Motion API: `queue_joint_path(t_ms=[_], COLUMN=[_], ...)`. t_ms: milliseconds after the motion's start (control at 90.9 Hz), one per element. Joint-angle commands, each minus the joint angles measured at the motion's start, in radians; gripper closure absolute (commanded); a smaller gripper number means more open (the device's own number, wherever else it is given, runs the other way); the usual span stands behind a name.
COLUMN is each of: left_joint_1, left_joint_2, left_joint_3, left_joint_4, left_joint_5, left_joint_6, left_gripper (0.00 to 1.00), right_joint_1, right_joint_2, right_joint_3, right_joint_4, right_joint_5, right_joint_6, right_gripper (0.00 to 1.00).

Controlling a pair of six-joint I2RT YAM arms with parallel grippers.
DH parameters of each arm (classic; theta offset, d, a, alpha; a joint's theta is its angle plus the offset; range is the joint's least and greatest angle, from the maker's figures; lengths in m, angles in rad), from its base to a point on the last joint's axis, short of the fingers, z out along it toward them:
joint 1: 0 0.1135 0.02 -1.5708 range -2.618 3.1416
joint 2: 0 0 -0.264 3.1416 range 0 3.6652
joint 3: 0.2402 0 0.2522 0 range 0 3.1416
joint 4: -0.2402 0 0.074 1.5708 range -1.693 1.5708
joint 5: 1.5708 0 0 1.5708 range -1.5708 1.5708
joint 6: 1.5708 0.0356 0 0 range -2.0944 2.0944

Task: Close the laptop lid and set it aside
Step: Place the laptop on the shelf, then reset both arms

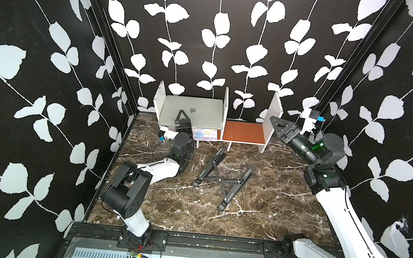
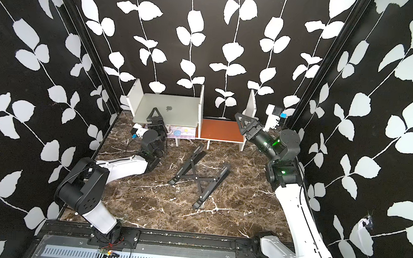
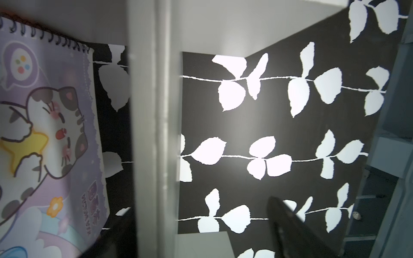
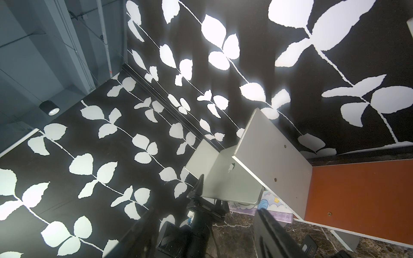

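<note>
- Left gripper (image 1: pixel 180 116) sits at the near edge of the laptop (image 1: pixel 201 115). One black finger (image 1: pixel 182 116) shows above the lid (image 2: pixel 176 115). In the left wrist view the grey edge runs between the jaws with wallpaper visible beside a finger, so the jaws stand apart and grip nothing.
- Right gripper (image 1: pixel 276 125) hovers by the right end panel of the white rack (image 1: pixel 226 103), well apart from the laptop. Its fingers are spread and empty.
- With its lid down and logo up, the laptop lies in the rack's left compartment at the far side, over the cartoon-cat notebook (image 3: pixel 44 111). I cannot tell whether it rests flat or slightly propped.
- Handling, as a judgement: it is a stiff metal slab, heavy for a single pinch, with smooth faces likely to slip. The thin lid covers a fragile screen.
- Best hold: the middle of the near edge, clamping lid and base together and never the lid alone. A long overhang from one corner would twist it out of the jaws.
- Left arm: shoulder near the front rail, elbow folded low over the marble tabletop (image 1: pixel 270 204), forearm running toward the rack, wrist lifted to shelf height.
- Right arm: it rises steeply from the near right, with the wrist bent left toward the rack.
- Black folding stand (image 1: pixel 221 177): it lies empty mid-table, between the arms.
</note>
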Motion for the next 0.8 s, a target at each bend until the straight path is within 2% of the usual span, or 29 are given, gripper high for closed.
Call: queue_joint_path(t_ms=[0,407,539,671,792], left_joint_1=[0.012,0.011,0.012,0.012,0.011], left_joint_2=[-0.062,-0.211,-0.281,-0.385,-0.548], left_joint_3=[-0.02,-0.209,-0.281,-0.384,-0.504], left_joint_4=[-0.045,-0.115,-0.113,-0.131,-0.187], left_joint_5=[0.02,0.06,0.115,0.185,0.212], left_joint_6=[-0.013,-0.054,-0.045,-0.019,0.011], left_gripper=[0.01,0.01,0.01,0.02,0.01], right_joint_1=[-0.006,-0.007,-0.007,-0.007,-0.007], right_joint_2=[-0.02,-0.036,-0.041,-0.055,-0.072], right_joint_3=[-0.012,-0.025,-0.033,-0.05,-0.074], right_joint_4=[0.061,0.057,0.057,0.051,0.052], right_joint_5=[0.004,0.006,0.004,0.006,0.013], right_joint_6=[0.002,0.006,0.009,0.007,0.008], right_gripper=[0.31,0.31,0.31,0.31,0.31])
